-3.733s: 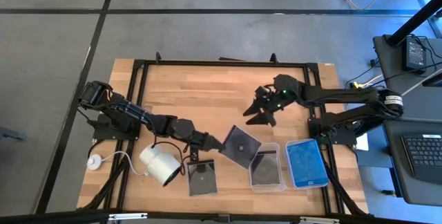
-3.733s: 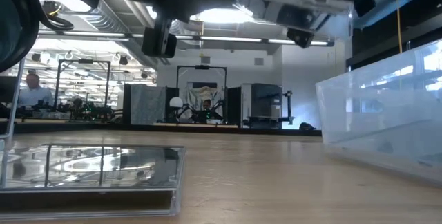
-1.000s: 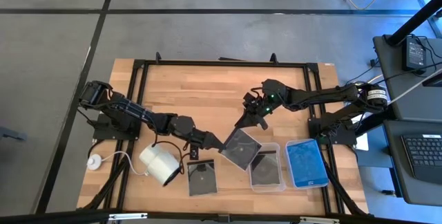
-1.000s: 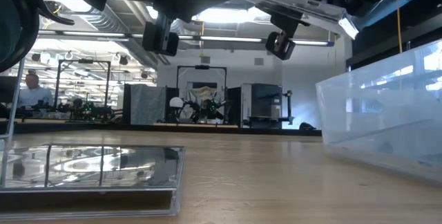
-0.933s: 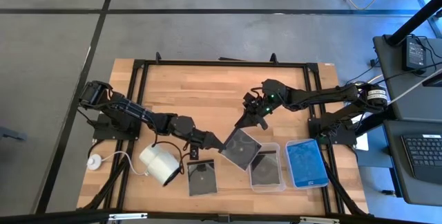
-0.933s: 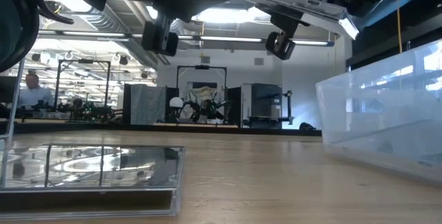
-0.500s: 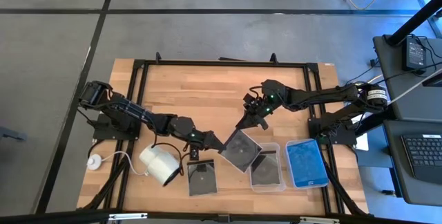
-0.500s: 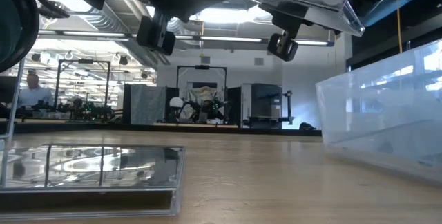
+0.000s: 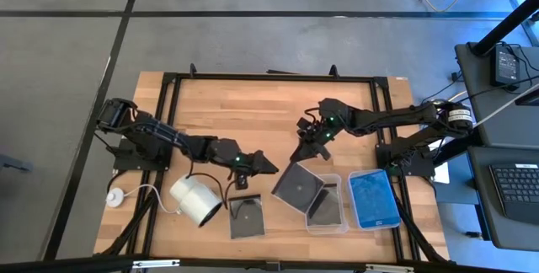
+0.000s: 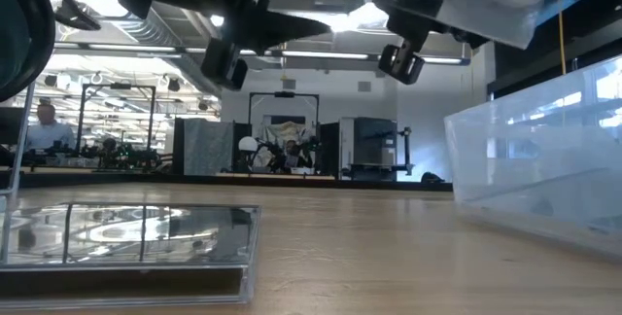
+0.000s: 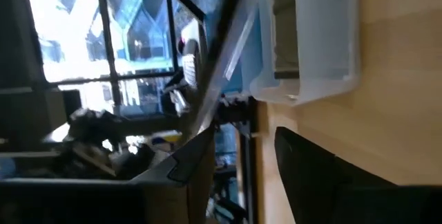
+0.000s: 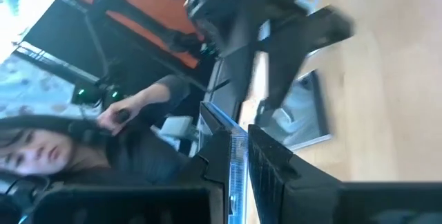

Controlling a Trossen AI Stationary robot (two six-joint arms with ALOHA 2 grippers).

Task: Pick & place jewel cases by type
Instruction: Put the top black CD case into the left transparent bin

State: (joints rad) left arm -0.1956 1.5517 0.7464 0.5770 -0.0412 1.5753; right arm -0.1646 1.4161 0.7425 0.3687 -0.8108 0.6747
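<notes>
1. Here, over the wooden table [image 9: 253,113], the right gripper [image 9: 305,148] is clenching the far corner of a dark case [image 9: 299,180], holding it tilted above the edge of the clear tray [image 9: 324,204].
2. The left gripper [image 9: 268,167] is sitting just beside that case's other corner with its fingers parted and nothing between them.
3. The case is hanging in the air between the two grippers, partly over the tray, where another dark case [image 9: 327,201] is already lying.
4. A third dark case [image 9: 245,217] is lying flat on the table beside the white cylinder [image 9: 195,200], and a blue case [image 9: 373,198] is filling the far tray.
5. Done well, the right arm is likely carrying the case squarely over the tray, levelling it and lowering it close to the case inside before letting go.
6. A one-corner grip is risky; the case could swing or slip, so slow travel looks wise.
7. The left arm should be pulling clear of the tray.
</notes>
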